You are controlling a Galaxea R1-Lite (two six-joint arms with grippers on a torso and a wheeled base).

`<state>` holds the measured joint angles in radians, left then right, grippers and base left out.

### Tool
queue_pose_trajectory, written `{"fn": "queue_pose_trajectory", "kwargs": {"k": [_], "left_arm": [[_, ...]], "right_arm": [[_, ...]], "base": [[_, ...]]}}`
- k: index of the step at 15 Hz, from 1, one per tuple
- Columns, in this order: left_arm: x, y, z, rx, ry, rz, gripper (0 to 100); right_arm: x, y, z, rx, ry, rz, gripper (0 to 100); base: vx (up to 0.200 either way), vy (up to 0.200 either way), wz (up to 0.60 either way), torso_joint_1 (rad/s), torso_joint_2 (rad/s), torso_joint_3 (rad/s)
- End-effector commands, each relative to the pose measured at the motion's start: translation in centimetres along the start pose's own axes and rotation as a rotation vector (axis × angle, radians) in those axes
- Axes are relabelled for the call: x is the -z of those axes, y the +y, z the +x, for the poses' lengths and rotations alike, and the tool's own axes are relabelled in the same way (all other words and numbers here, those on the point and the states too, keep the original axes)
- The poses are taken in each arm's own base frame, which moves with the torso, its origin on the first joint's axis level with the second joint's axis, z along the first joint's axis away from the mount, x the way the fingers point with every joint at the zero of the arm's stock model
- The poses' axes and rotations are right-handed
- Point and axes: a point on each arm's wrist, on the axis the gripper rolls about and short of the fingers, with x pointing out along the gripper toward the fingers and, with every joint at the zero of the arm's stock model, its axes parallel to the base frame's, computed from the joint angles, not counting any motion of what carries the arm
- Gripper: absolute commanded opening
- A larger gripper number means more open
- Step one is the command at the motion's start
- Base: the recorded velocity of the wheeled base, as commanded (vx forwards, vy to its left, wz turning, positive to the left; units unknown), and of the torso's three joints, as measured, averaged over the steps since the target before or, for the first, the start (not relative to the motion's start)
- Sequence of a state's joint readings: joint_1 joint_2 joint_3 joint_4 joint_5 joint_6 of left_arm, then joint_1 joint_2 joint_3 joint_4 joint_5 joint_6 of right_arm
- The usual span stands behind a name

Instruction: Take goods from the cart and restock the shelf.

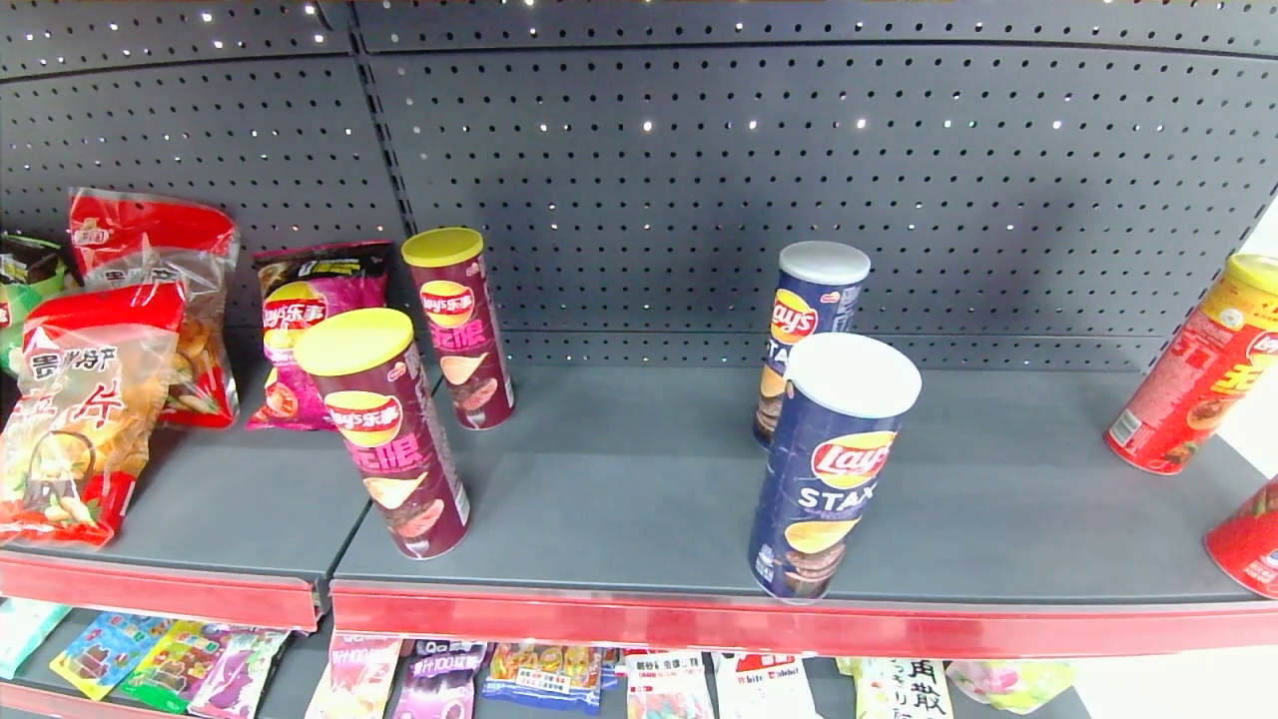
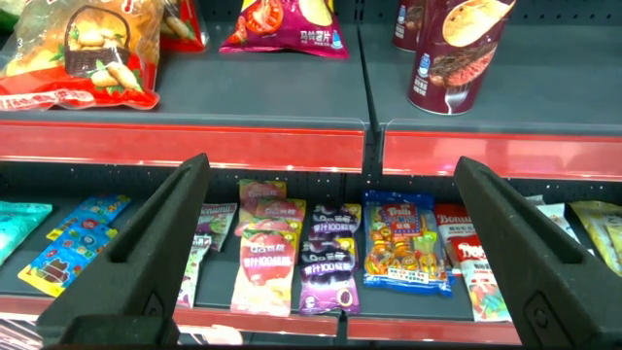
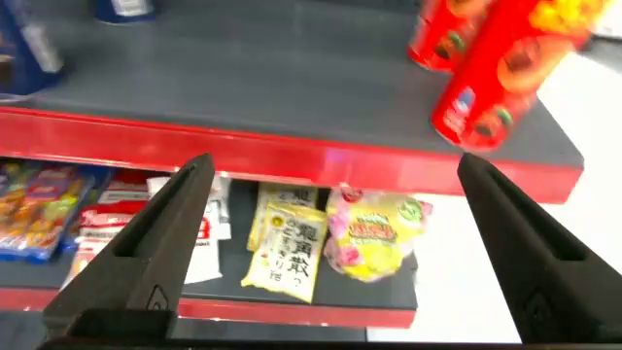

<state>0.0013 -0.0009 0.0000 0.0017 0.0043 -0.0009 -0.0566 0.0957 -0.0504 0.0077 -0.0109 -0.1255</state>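
**Robot's claws hang spread before a half-stocked snack shelf**

The left claw is spread wide, level with the lower shelf, where flat packets lie in rows. The right claw, also spread wide, sits farther right, just below two red cans at the right end of the shelf. Two maroon cans stand upright on that shelf, one at the red front edge and the other behind it near the pegboard. Two blue cans stand front and back in the same way to their right, well apart from the maroon pair. Bags of snacks lean on the shelf section to the left.
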Motion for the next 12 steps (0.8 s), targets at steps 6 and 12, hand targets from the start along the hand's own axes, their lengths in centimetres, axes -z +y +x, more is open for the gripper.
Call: {"fn": "queue_pose_trajectory", "kwargs": {"k": [6, 12], "left_arm": [[0.00, 0.00, 0.01, -0.001, 0.001, 0.001, 100], [0.00, 0.00, 0.01, -0.001, 0.001, 0.001, 100]], "right_arm": [[0.64, 0.16, -0.52, -0.172, -0.074, 0.009, 100], [0.82, 0.41, -0.59, -0.254, -0.123, 0.041, 100]], "base": [[0.000, 0.000, 0.00, 0.000, 0.00, 0.000], [0.000, 0.000, 0.00, 0.000, 0.00, 0.000]]}}
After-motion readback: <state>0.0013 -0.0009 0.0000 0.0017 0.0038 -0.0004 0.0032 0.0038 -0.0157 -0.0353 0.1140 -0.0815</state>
